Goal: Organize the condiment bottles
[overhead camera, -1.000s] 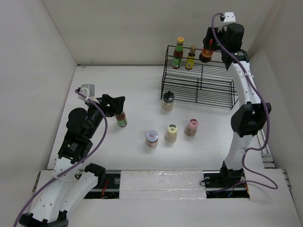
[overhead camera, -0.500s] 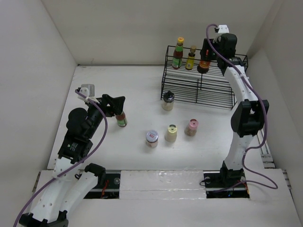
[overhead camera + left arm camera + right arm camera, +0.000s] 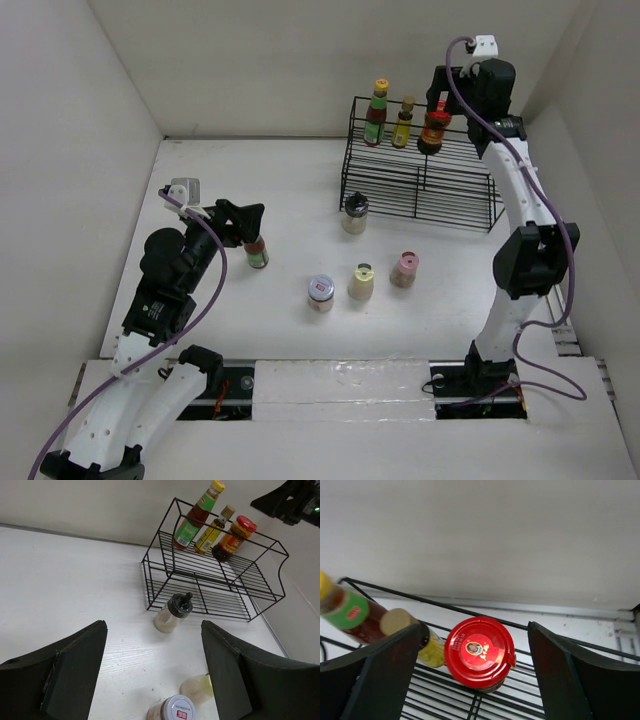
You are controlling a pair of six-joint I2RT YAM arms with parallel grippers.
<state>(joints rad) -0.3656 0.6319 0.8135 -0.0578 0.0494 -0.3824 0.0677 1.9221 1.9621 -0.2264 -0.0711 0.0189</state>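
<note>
Right pincer [image 3: 472, 626] lifted off red-lidded jar [image 3: 479, 647], jaws apart.

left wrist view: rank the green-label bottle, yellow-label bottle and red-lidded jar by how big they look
1. green-label bottle, clearly the tallest.
2-3. yellow-label bottle and red-lidded jar: no clear rank; the bottle is taller but slimmer, the jar shorter and wider.
All three stand side by side, so nearness hardly skews this.
</note>
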